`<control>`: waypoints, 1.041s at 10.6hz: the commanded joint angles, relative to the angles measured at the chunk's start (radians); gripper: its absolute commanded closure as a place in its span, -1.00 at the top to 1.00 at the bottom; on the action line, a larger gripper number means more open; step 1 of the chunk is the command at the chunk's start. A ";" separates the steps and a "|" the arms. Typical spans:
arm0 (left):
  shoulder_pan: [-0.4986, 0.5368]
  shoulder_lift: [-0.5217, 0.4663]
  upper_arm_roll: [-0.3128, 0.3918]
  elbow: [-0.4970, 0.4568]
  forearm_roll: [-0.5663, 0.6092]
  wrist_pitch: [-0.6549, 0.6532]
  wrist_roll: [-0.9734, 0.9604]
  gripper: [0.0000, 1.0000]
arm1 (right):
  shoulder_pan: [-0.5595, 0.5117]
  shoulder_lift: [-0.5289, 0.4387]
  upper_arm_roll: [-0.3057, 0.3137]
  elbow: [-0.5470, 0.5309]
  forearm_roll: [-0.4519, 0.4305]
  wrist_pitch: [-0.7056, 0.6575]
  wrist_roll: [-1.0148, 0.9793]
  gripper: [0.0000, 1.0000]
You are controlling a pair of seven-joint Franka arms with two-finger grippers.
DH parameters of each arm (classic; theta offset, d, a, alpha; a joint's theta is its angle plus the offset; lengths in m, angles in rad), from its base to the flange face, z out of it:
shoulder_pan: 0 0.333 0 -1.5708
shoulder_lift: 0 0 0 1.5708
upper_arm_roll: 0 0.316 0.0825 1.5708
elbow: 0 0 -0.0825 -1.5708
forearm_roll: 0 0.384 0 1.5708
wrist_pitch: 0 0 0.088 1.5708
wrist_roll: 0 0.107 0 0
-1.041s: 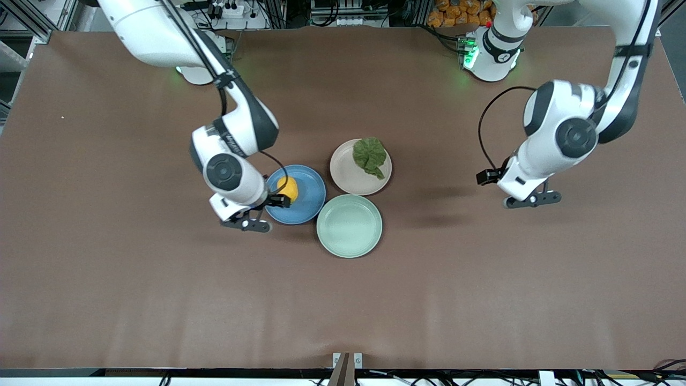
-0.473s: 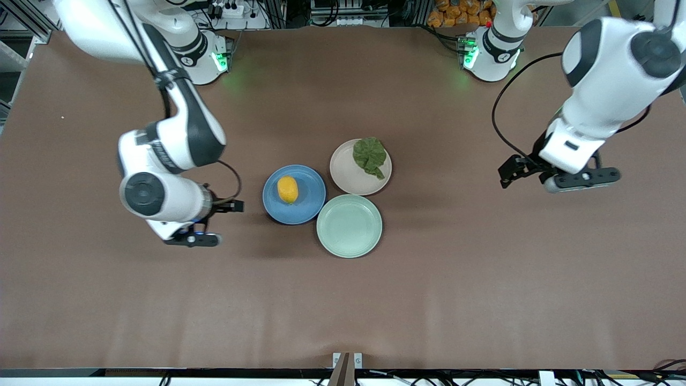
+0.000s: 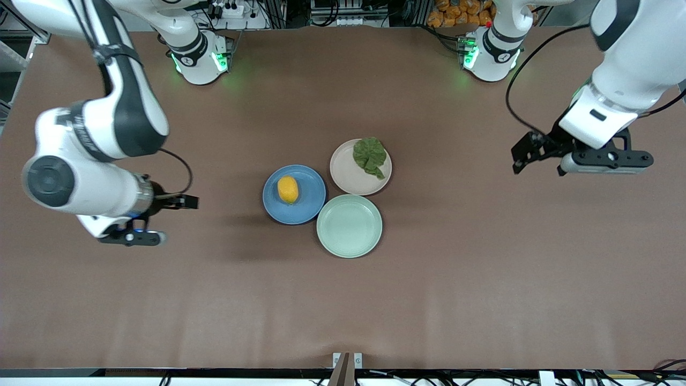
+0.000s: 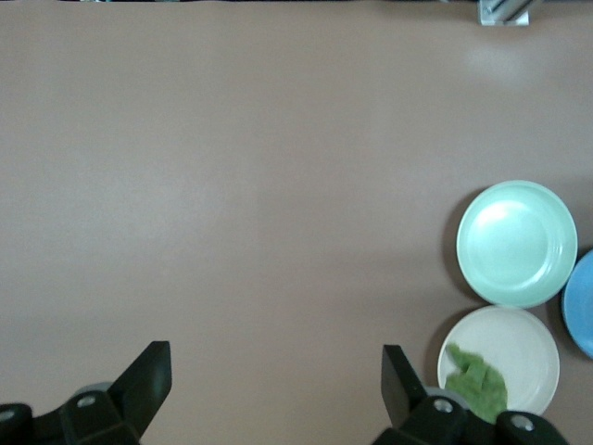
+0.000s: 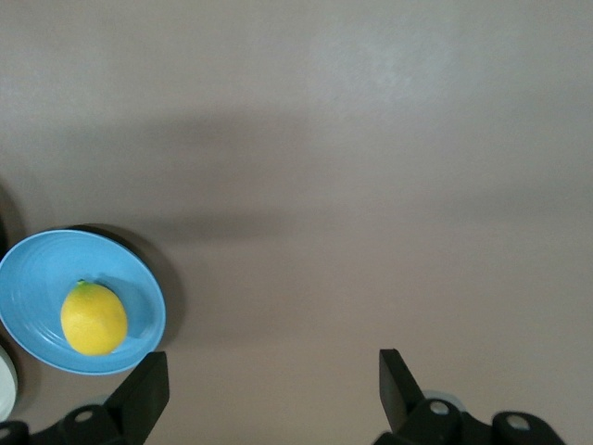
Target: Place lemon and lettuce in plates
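Brown table (image 3: 482,279), blue plate (image 3: 308,206), beige plate (image 3: 345,174), mint plate (image 3: 349,226)

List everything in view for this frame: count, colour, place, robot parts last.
lemon: one, yellow-orange, on the blue plate.
lettuce: one, dark green, on the beige plate.
mint-green plate: one, bare, nearest the front camera, touching both other plates.
table: one, brown.
right gripper: open, over bare table toward the right arm's end.
left gripper: open, over bare table toward the left arm's end.
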 commanded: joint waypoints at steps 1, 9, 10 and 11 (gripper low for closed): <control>-0.005 0.004 0.006 0.077 0.018 -0.134 0.047 1.00 | -0.046 -0.053 0.014 0.012 -0.016 -0.039 -0.050 1.00; -0.010 0.004 0.008 0.182 0.072 -0.339 0.071 1.00 | -0.054 -0.200 0.016 -0.054 -0.044 -0.144 -0.053 1.00; -0.010 0.004 0.008 0.196 0.072 -0.339 0.071 1.00 | -0.054 -0.214 0.016 -0.068 -0.044 -0.144 -0.053 1.00; -0.008 0.004 0.008 0.200 0.070 -0.339 0.071 1.00 | -0.061 -0.229 0.016 -0.088 -0.044 -0.139 -0.053 1.00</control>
